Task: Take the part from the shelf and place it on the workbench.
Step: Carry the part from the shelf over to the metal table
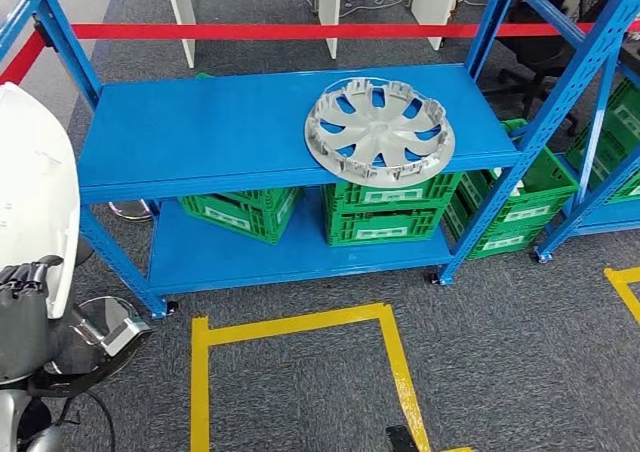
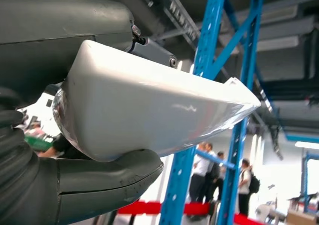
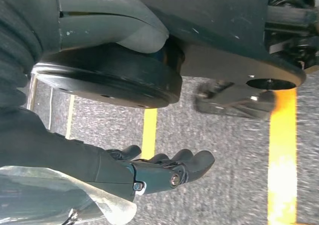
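Silver hubcap [image 1: 380,130] lies flat on blue shelf [image 1: 211,132], upper level, right part. Inner face up, rim overhanging front edge slightly.

The shelf [image 1: 226,132] top is bare blue to the left of the hubcap [image 1: 380,130], open from the front; blue uprights [image 1: 521,142] flank it on both sides; a red bar [image 1: 302,31] crosses behind; green crates [image 1: 385,212] sit in both halves of the lower level.

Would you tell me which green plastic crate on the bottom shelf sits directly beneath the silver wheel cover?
The stacked green crate right of centre; the silver wheel cover lies directly above it.
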Controlling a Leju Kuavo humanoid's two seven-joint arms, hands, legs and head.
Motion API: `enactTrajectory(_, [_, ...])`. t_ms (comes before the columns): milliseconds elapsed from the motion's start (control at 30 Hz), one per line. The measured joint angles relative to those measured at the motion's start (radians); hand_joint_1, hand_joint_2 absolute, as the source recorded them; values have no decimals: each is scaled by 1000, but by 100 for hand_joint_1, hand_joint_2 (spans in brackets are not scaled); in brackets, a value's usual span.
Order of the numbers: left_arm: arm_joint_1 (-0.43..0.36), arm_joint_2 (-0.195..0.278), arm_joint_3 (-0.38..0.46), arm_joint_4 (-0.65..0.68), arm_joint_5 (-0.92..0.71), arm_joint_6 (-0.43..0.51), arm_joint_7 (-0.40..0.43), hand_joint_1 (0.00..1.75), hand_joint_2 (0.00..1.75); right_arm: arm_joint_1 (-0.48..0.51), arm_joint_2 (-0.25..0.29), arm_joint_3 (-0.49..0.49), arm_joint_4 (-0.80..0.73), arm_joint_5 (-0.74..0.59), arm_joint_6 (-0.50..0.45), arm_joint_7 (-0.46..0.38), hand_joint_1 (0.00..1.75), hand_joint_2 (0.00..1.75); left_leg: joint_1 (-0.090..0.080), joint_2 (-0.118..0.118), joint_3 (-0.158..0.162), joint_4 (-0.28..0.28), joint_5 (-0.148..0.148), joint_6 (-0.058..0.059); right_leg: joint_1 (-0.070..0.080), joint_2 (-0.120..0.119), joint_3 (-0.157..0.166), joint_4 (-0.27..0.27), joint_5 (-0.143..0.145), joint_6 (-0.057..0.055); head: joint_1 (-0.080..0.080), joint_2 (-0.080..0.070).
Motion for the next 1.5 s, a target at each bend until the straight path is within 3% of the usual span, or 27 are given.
enactTrajectory(200, [-1,0,-1,0,0,-1,1,175,175,0,0,0,0,0,0,0,0,175,0,0,-1,0,1,0,0,0,1,2,1,0,0,0])
enactTrajectory(267, [-18,-2,-18,0,0,-18,16,175,175,-1,0,0,0,-1,-2,-1,0,175,-4,-1,-25,0,20,-1,3,0,52,-41,53,-9,0,0])
enactTrajectory(333, [-66,5,-69,-1,0,-65,68,175,175,-5,0,-3,-1,-8,-5,-10,0,175,-10,-1,-61,-4,69,-13,11,1,191,-233,94,-30,0,0])
enactTrajectory(400, [-122,30,-133,-3,0,-110,133,175,175,-7,2,-12,-3,-25,-4,-22,0,175,-8,-1,-105,119,-12,-40,14,-5,240,-373,122,-54,-5,0])
enactTrajectory(467, [-149,52,-169,-4,0,-128,167,175,175,-6,6,-21,-4,-36,-1,-26,0,175,-2,-1,-121,268,-108,-58,12,-13,180,-359,168,-64,-10,0])
enactTrajectory(500, [-154,56,-176,-4,0,-130,173,175,175,-6,6,-24,-4,-38,-1,-26,0,175,-2,-1,-100,270,-89,-59,11,-14,160,-350,176,-63,-10,0])
enactTrajectory(567, [-164,63,-186,-5,0,-133,183,175,175,-6,7,-29,-4,-41,-1,-26,0,175,-1,-1,-18,174,-46,-56,11,-15,128,-332,187,-59,-10,0])
enactTrajectory(633, [-176,68,-195,-6,0,-133,187,175,175,-7,7,-37,-5,-47,-3,-26,0,175,-5,-2,66,44,-50,-47,12,-15,104,-316,197,-50,-9,0])
enactTrajectory(700, [-185,72,-201,-7,0,-134,187,175,175,-8,7,-44,-5,-52,-7,-25,0,175,-11,-2,93,-12,-64,-35,12,-16,92,-312,211,-38,-9,0])
enactTrajectory(767, [-190,73,-205,-7,-1,-135,187,175,175,-7,7,-50,-5,-55,-9,-23,0,175,-9,1,85,-21,-50,-21,10,-13,82,-311,211,-25,-10,0])
enactTrajectory(800, [-192,74,-207,-7,-1,-136,187,175,175,-6,7,-52,-5,-55,-10,-22,0,175,-6,3,78,-25,-40,-13,10,-9,73,-294,189,-18,-7,0])
enactTrajectory(833, [-195,74,-210,-7,-1,-136,187,175,175,-6,7,-54,-5,-56,-10,-21,0,175,-3,5,70,-29,-30,-6,9,-6,58,-257,152,-13,-5,0])
enactTrajectory(900, [-198,74,-215,-7,-1,-137,187,175,175,-7,7,-58,-5,-56,-11,-21,0,175,-2,6,48,-27,-12,0,4,-1,19,-130,63,-4,0,0])
enactTrajectory(933, [-198,74,-217,-7,-1,-137,187,175,175,-7,6,-59,-5,-56,-11,-21,0,175,-2,7,36,-26,-4,-1,2,-1,6,-68,35,0,1,0])
enactTrajectory(967, [-198,74,-219,-7,-1,-137,187,175,175,-7,6,-60,-5,-56,-11,-21,0,175,-2,7,25,-24,4,-2,0,-1,5,-32,29,3,1,0])
enactTrajectory(1000, [-198,74,-221,-7,-1,-137,187,175,175,-6,6,-62,-5,-56,-11,-21,0,175,-1,7,15,-22,11,-4,-2,-1,22,-34,42,5,1,0])
enactTrajectory(1033, [-198,74,-223,-7,-1,-137,187,175,175,-7,6,-64,-5,-56,-12,-21,0,175,-1,7,6,-20,17,-6,-4,-1,59,-77,69,5,1,0])
enactTrajectory(1100, [-199,74,-225,-7,-1,-137,187,175,175,-10,6,-66,-5,-56,-12,-21,0,175,-2,6,-8,-16,28,-15,-6,1,163,-226,114,2,1,0])
enactTrajectory(1167, [-202,74,-227,-8,-1,-137,187,175,175,-13,6,-67,-5,-58,-16,-21,0,175,-3,6,-20,-12,43,-26,-4,5,227,-331,121,-2,0,0])
enactTrajectory(1233, [-207,74,-228,-8,-1,-139,186,175,175,-13,5,-70,-5,-62,-28,-19,0,175,-2,6,-28,-15,61,-38,-1,7,225,-350,125,-12,0,0])
enactTrajectory(1300, [-211,74,-229,-8,-1,-144,184,175,175,-13,1,-76,-5,-68,-49,-17,0,175,0,5,-38,-3,42,-49,-2,2,209,-351,143,-32,-2,0])
enactTrajectory(1367, [-215,73,-230,-8,-1,-149,181,175,175,-15,-8,-85,-5,-72,-72,-16,0,175,1,5,-62,79,-47,-55,-3,-2,188,-351,165,-50,-7,0])
enactTrajectory(1433, [-219,70,-231,-7,-1,-153,175,175,175,-17,-20,-94,-5,-75,-91,-16,0,175,1,4,-85,213,-138,-57,1,-4,157,-346,186,-56,-10,0])
enactTrajectory(1467, [-220,68,-231,-7,-1,-154,171,175,175,-17,-26,-98,-6,-77,-98,-16,0,175,1,4,-87,263,-152,-57,3,-4,140,-341,195,-57,-10,0])
enactTrajectory(1500, [-221,65,-232,-6,-1,-155,168,175,175,-17,-32,-103,-6,-79,-105,-17,0,175,1,4,-76,286,-142,-56,5,-5,122,-335,204,-56,-10,0])
